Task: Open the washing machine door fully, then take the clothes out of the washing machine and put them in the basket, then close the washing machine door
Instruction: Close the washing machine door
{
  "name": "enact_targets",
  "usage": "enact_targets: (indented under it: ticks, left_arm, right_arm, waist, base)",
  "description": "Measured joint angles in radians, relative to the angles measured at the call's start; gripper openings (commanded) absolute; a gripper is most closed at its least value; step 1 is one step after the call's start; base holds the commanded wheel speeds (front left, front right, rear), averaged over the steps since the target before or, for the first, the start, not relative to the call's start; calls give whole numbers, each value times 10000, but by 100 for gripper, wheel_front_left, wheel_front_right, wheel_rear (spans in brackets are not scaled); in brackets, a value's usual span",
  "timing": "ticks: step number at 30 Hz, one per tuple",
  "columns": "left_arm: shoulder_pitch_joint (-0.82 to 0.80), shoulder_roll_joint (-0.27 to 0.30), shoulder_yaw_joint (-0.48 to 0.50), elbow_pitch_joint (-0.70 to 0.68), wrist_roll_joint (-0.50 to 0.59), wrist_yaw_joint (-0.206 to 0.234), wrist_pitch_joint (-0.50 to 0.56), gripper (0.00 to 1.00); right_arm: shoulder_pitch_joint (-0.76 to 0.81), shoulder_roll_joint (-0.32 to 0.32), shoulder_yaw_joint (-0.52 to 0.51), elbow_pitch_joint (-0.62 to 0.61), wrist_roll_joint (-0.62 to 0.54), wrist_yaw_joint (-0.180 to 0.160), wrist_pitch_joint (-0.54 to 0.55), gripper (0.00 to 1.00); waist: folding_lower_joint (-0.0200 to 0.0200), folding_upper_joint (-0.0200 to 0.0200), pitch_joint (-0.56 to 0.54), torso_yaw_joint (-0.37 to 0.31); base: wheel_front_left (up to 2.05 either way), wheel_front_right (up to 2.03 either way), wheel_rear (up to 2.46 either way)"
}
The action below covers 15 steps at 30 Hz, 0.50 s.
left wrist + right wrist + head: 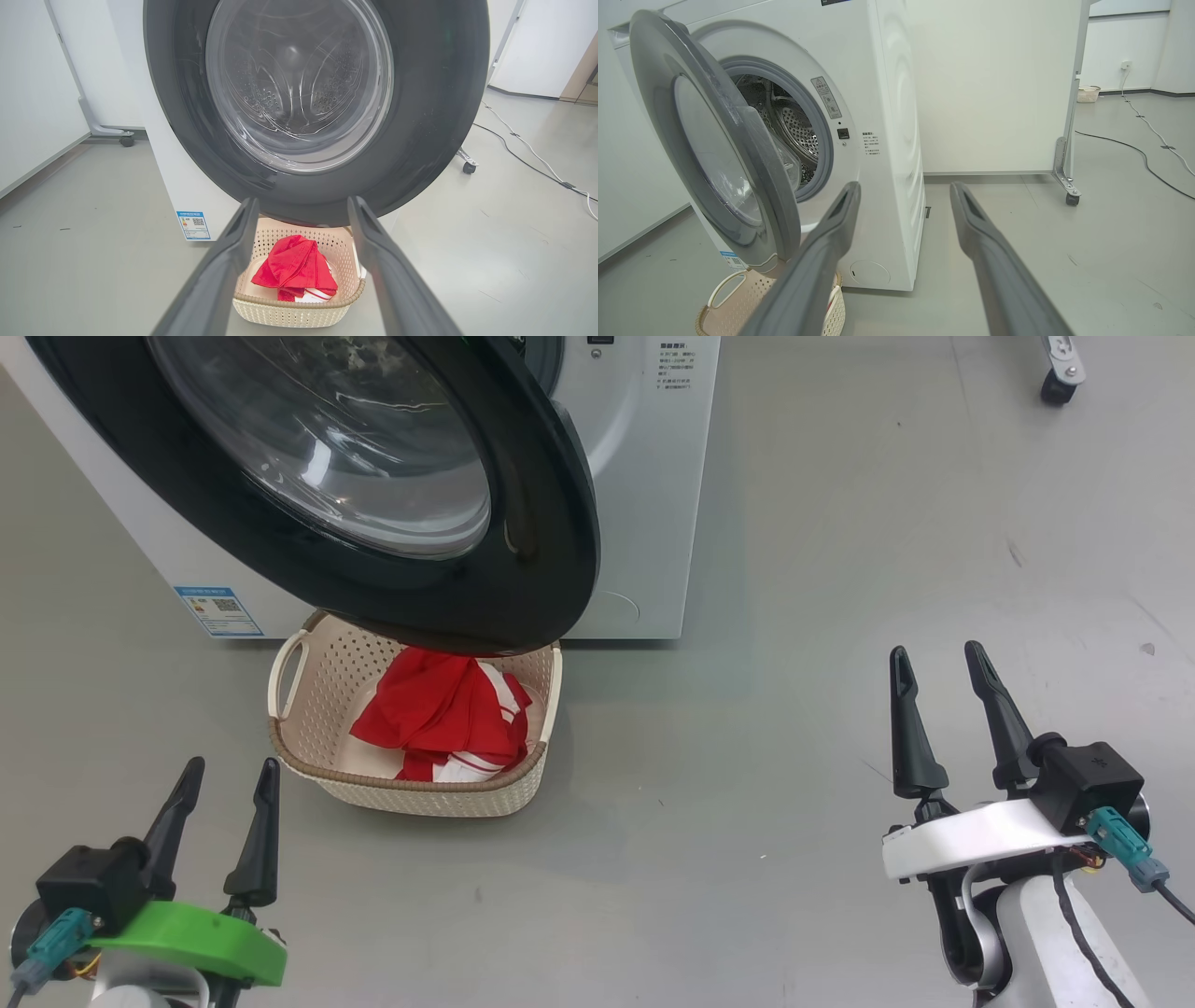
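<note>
The left hand (pixel 233 763) and the right hand (pixel 935 650) are found released, fingers spread and empty, held above the floor (pixel 747 756). Beyond the left hand, the basket (pixel 439 798) is set on the floor just before the washing machine (pixel 644 476), with the clothes (pixel 439 705) heaped inside it. The washing machine door (pixel 560 523) is seen swung open, overhanging the basket's far rim.

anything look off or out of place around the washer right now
Nothing is spilled or damaged. The clothes lie heaped inside the basket, none on the floor. The only thing unsettled is the washing machine door, which hangs open with its lower rim over the basket. The left tool and right tool are open and empty.
</note>
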Motion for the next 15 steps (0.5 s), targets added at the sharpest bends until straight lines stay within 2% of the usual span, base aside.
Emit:
enact_targets:
  ticks: [15]
  left_arm:
    - [-16,-86,-50,127,61,0,-77,100]
  right_arm:
    - [3,15,-58,0,0,31,0,100]
  waist:
    - [0,0,83,9]
  base:
    - [0,0,0]
